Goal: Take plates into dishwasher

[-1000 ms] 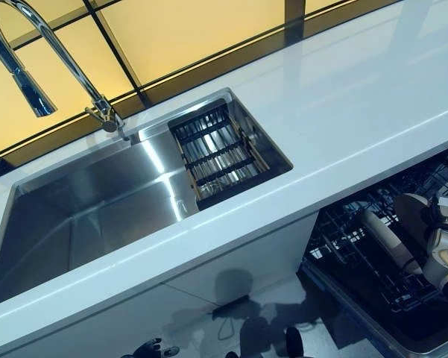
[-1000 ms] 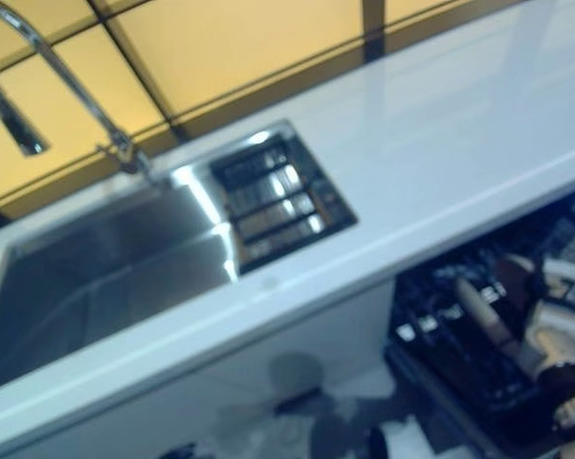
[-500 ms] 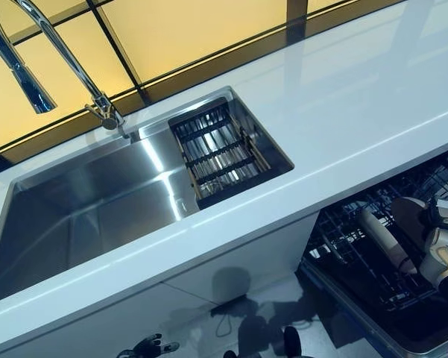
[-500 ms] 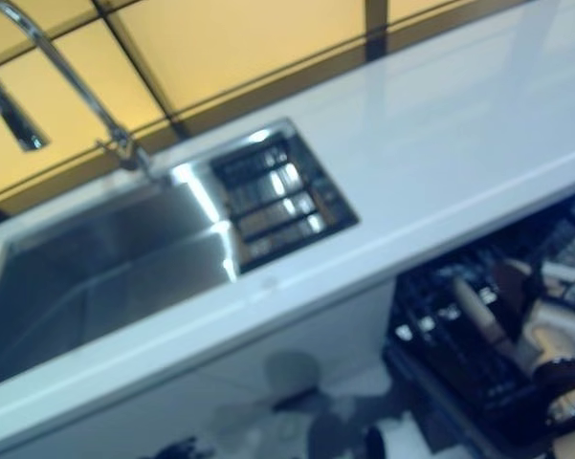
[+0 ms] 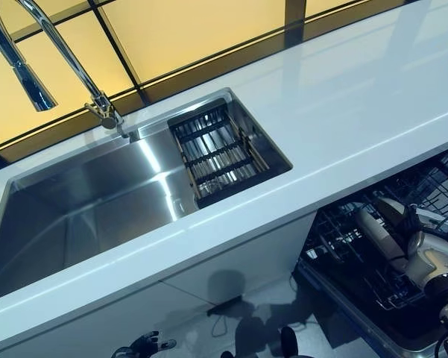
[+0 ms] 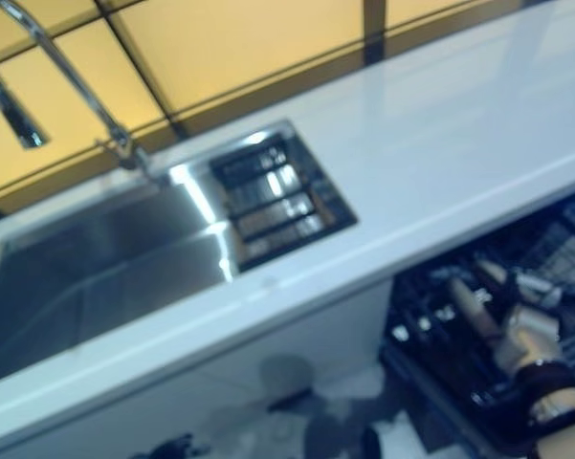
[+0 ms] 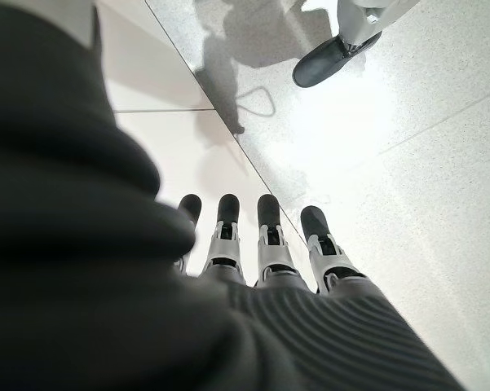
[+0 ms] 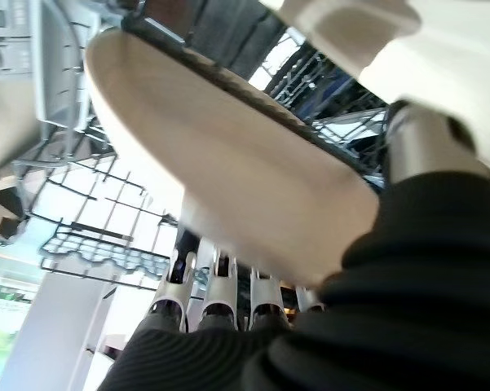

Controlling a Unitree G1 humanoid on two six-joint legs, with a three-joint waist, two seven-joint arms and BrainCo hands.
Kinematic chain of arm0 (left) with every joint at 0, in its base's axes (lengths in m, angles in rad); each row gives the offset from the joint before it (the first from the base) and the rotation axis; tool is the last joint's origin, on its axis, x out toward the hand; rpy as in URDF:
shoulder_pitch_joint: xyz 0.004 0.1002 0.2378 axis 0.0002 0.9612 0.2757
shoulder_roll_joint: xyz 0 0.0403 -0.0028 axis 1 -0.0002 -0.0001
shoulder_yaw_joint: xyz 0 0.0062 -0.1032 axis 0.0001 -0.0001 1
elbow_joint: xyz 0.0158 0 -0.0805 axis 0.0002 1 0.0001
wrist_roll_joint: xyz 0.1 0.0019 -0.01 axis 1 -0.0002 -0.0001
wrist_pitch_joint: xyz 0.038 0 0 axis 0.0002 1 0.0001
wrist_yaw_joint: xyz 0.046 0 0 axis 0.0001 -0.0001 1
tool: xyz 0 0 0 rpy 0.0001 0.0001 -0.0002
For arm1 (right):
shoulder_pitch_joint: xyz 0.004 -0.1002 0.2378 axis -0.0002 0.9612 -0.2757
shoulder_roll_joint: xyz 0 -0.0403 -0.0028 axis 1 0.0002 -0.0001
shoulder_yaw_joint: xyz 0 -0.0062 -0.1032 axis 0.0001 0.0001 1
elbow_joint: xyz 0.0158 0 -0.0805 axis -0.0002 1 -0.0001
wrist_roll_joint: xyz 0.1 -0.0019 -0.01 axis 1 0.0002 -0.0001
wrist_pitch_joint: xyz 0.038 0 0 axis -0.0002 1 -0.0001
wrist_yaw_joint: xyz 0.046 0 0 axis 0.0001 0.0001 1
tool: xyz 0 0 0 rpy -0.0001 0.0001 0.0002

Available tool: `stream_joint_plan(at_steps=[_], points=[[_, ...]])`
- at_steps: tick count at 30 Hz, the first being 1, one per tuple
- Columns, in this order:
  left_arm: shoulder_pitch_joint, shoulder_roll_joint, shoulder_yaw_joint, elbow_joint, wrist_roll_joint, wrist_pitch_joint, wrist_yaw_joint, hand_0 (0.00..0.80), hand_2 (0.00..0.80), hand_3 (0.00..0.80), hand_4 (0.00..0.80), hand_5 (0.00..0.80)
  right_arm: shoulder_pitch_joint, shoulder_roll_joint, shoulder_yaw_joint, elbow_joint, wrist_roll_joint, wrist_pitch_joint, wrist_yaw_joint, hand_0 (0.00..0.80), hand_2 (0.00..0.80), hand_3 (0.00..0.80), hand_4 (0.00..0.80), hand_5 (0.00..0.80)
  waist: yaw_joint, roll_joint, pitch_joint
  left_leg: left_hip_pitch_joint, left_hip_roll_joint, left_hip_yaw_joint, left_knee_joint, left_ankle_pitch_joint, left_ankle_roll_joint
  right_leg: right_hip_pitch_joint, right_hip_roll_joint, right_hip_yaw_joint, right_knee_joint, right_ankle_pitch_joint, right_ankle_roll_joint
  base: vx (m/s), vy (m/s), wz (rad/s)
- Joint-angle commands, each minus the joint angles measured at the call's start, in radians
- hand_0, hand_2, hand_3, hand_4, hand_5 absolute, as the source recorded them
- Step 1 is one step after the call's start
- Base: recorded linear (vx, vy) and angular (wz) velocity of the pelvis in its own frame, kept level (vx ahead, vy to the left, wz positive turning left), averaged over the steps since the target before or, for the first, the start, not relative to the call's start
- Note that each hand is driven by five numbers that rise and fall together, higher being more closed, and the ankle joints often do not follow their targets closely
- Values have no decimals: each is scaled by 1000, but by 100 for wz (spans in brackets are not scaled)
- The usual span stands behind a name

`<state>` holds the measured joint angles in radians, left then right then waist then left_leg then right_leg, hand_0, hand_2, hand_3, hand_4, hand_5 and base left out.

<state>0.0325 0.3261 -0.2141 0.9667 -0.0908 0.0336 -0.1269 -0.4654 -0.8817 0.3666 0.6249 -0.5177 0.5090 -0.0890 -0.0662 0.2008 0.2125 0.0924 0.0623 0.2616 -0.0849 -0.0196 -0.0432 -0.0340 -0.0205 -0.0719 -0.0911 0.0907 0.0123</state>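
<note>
A cream plate (image 5: 374, 233) stands on edge in the black wire rack (image 5: 335, 246) of the pulled-out dishwasher at the lower right. My right hand (image 5: 431, 261) is shut on it. In the right wrist view the fingers (image 8: 220, 297) run behind the plate, with the rack's wires all around. Down by the floor at the bottom left hangs my left hand (image 5: 138, 346). Its fingers (image 7: 269, 236) are straight and it holds nothing.
A white counter (image 5: 358, 97) runs across above the dishwasher. The steel sink (image 5: 74, 216) is set into it, with a slotted drain basket (image 5: 216, 153) at its right end and a tall curved faucet (image 5: 60, 52) behind. White cabinet fronts (image 5: 238, 261) stand left of the rack.
My right hand has moved the plate a little to the left and lower into the rack. The left hand has stayed low by the floor.
</note>
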Motion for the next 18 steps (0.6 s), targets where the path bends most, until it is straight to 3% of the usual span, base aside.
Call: stream_joint_plan(at_steps=[1, 9, 14, 18], points=[[-17, 49, -19, 47, 51, -6, 3, 0, 0, 0, 0, 0, -28, 20, 13, -18, -36, 18, -4, 0, 0, 0, 0, 0, 6, -85, -50, 18, -15, -7, -2, -71, 40, 52, -46, -19, 4, -93, 88, 0, 0, 0], [-20, 49, -1, 72, 79, -18, 0, 0, 0, 0, 0, 0, 19, 9, -37, -99, -114, 62, 55, 0, 0, 0, 0, 0, -10, -126, -70, 36, -4, 8, -2, -81, 44, 61, -33, 3, 4, -93, 87, 2, 8, -1], [-24, 55, 23, 92, 101, -20, 2, 0, 0, 0, 0, 0, 51, -24, -92, -190, -167, 80, 155, 0, 0, 0, 0, 0, -26, -162, -85, 47, 1, 21, -2, -87, 47, 66, -26, 20, 4, -89, 90, 5, 38, -3], [-36, 58, 48, 116, 118, -15, 6, 0, 0, 0, 0, 0, 98, -85, -182, -296, -205, 94, 303, 0, 0, 0, 0, 0, -46, -194, -99, 57, 5, 35, -2, -91, 49, 69, -16, 43, 4, -84, 93, 5, 50, -7]])
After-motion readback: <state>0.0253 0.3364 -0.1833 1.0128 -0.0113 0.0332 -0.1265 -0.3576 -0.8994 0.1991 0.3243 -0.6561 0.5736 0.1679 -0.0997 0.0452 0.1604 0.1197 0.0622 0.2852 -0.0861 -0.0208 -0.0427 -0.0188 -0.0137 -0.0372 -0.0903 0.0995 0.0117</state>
